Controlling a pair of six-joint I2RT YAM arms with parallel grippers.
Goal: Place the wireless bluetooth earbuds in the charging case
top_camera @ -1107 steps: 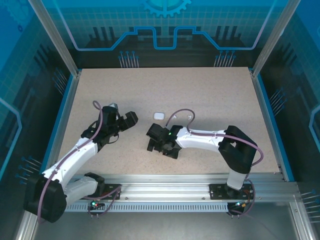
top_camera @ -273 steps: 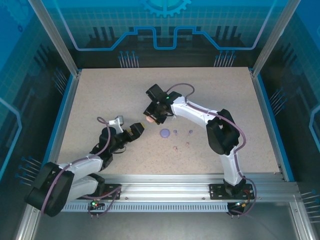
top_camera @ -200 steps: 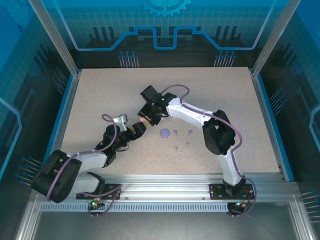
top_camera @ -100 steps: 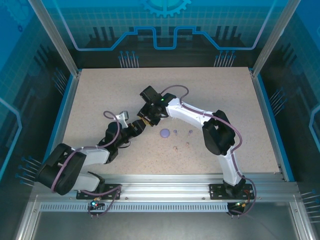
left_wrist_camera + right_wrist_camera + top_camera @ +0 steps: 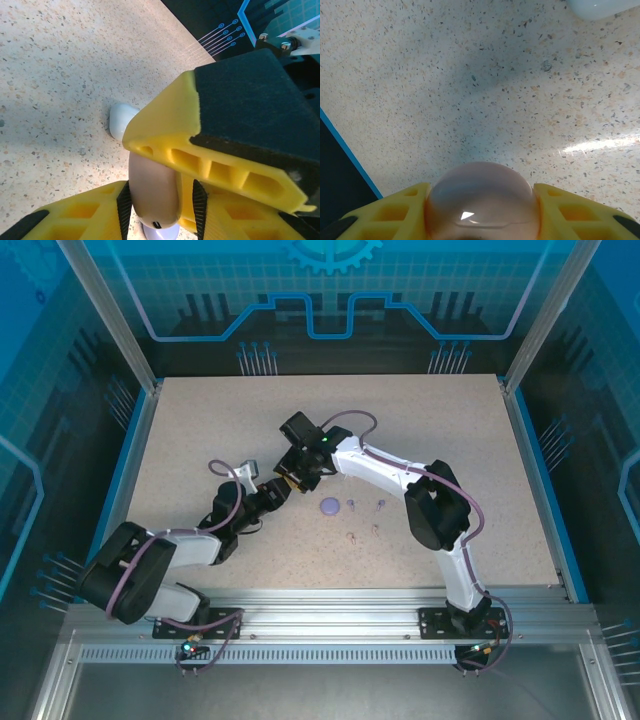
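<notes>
A pinkish charging case (image 5: 482, 197), closed, sits between the yellow fingers of my right gripper (image 5: 482, 212), which is shut on it well above the table. My left gripper (image 5: 160, 205) has come up from the other side, and its black pads (image 5: 124, 202) flank the thin edge of the same case (image 5: 152, 192). One pad touches it; whether the other does is unclear. In the top view the two grippers meet at the table's middle (image 5: 286, 484). Several tiny earbuds (image 5: 352, 504) lie loose to the right, beyond a purple case (image 5: 330, 506).
A white case (image 5: 121, 119) lies on the speckled table just past the held one, also at the right wrist view's top edge (image 5: 600, 7). The purple case (image 5: 160, 232) lies to the right of the left fingers in the top view. The blue table rim (image 5: 350, 155) is far off.
My left arm reached rightward to the right gripper and its jaws narrowed around the pinkish case. The right gripper closed on the case and moved up and across the table.
</notes>
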